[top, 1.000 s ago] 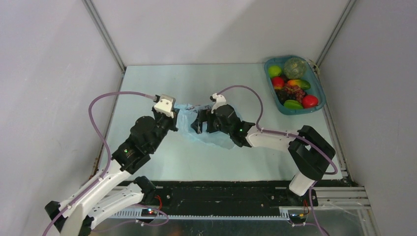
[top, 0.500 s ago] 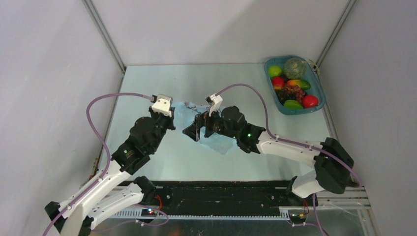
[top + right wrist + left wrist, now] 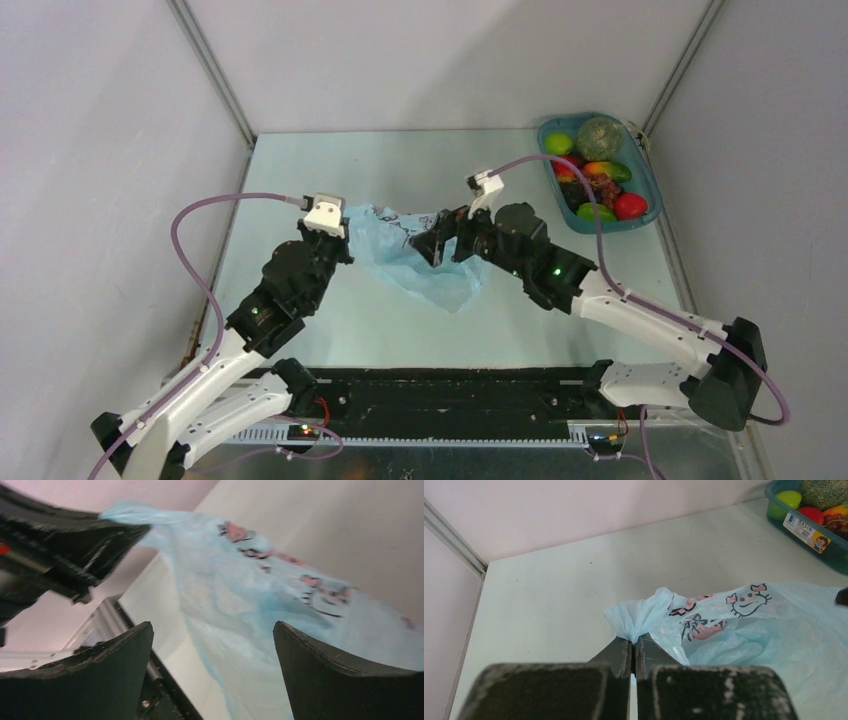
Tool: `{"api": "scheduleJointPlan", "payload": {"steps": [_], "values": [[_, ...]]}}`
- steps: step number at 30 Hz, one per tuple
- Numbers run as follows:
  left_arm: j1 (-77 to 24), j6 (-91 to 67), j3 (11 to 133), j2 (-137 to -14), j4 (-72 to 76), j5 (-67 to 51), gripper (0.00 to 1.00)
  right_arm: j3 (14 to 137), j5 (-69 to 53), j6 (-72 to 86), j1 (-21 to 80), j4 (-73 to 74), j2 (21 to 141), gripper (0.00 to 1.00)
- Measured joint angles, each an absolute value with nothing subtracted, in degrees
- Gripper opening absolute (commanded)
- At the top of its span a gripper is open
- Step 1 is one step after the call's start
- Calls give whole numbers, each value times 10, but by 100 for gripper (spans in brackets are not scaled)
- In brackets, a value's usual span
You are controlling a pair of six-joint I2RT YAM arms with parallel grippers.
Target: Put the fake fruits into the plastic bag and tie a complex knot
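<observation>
the left tool (image 3: 634,647) is clamped tight on a bunched corner of the plastic bag (image 3: 425,270), its two dark jaws pressed together with a tuft of light-blue film sticking out above them. in the overhead view that corner sits just left of centre. the rest of the bag spreads rightwards and down across the pale desk (image 3: 320,165) as a crumpled sheet.

a printed cartoon mark (image 3: 724,607) in black and pink shows on the film near the pinched corner. the right tool (image 3: 433,245) stands over the upper middle of the bag with its jaws spread wide. in its own wrist view the two dark fingers (image 3: 100,675) fill the lower corners. the blue film runs between them from the upper left to the lower right, and no film is seen pinched by either finger.

the fake fruits (image 3: 597,185) lie in the teal tray (image 3: 648,172) at the upper right of the overhead frame, well apart from the bag: lime green, red, orange-yellow, dark grapes and a netted green ball. none of them lies on the bag.
</observation>
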State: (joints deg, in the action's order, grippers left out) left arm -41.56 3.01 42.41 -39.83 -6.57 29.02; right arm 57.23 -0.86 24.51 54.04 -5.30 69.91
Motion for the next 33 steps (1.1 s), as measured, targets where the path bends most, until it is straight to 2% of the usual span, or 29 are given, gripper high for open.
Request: {"api": "scheduleJointPlan", "payload": {"steps": [7, 15, 17, 24, 33], "values": [[-416, 30, 424, -396, -65, 290, 0, 621, 81, 234, 479, 110, 668, 92], [-416, 30, 424, -396, -65, 290, 0, 624, 146, 232, 329, 231, 657, 87], [-416, 31, 424, -396, -65, 290, 0, 624, 152, 229, 286, 244, 658, 83], [-416, 30, 424, -396, -65, 294, 0, 624, 162, 198, 157, 230, 685, 80], [-416, 31, 424, -397, -65, 294, 0, 625, 171, 175, 5, 195, 801, 77]]}}
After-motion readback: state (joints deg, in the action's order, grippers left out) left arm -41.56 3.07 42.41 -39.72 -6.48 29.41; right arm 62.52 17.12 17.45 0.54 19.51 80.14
